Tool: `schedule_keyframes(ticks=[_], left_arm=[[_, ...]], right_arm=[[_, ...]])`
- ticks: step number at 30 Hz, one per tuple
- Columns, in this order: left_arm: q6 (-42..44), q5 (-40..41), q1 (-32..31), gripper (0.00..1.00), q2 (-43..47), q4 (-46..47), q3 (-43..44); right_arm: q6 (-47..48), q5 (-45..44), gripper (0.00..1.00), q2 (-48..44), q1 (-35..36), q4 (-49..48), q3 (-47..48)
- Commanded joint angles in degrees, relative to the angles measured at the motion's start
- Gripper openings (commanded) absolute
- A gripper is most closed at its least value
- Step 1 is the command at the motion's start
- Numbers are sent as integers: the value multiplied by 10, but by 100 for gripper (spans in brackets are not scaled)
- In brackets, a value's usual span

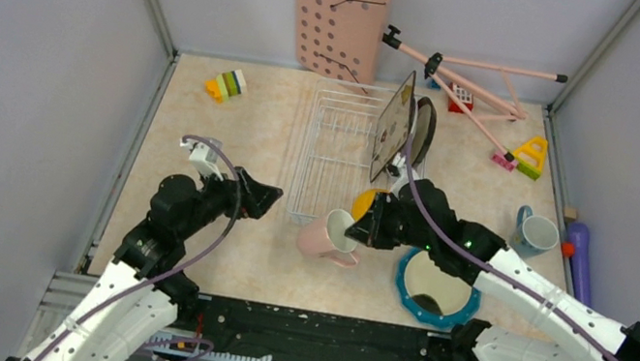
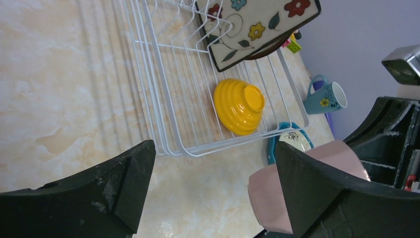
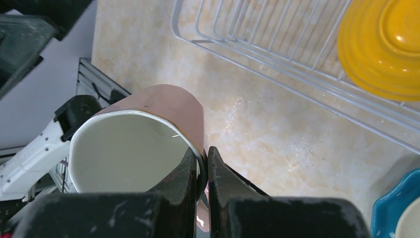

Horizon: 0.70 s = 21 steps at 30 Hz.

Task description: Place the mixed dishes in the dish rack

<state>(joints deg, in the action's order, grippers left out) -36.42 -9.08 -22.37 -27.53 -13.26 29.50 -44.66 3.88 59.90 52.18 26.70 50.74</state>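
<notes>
My right gripper [image 1: 357, 231] [image 3: 202, 158] is shut on the rim of the pink cup [image 1: 323, 236] [image 3: 173, 106], which is held tilted in the air near the front edge of the white wire dish rack [image 1: 306, 154] [image 3: 277, 74]. In the rack a yellow-orange bowl [image 1: 363, 203] [image 2: 240, 105] sits upside down. The square floral plate [image 1: 394, 124] [image 2: 252, 25] and the brown-rimmed plate [image 1: 424, 129] stand upright in it. The teal dish [image 1: 423, 276] lies under my right arm. The small blue cup [image 1: 535, 232] stands at the right. My left gripper [image 1: 269, 199] [image 2: 213, 188] is open and empty, left of the pink cup [image 2: 267, 193].
A pink pegboard [image 1: 339, 12] leans on the back wall, with a pink folding stand [image 1: 471, 78] beside it. Toy blocks lie at the back left [image 1: 226, 84] and back right [image 1: 528, 157]. A purple object [image 1: 581, 259] lies along the right wall.
</notes>
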Motion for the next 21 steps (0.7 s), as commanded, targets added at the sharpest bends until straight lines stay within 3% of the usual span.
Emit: schedule_keyframes(ticks=[1,10,16,21], left_arm=[[-15,-68,10,97,-6,67,22],[-59,-176,83,98,-85,186,41],[-22,-231,88,98,-147,236,59],[-27,-296,87,99,-187,390,13]], right_arm=[[4,31,0,-18,-30,-54,71],[20,80,0,-12,-151,-33,113],[17,148,0,-2,-210,-58,121],[12,211,0,11,-224,-100,113]])
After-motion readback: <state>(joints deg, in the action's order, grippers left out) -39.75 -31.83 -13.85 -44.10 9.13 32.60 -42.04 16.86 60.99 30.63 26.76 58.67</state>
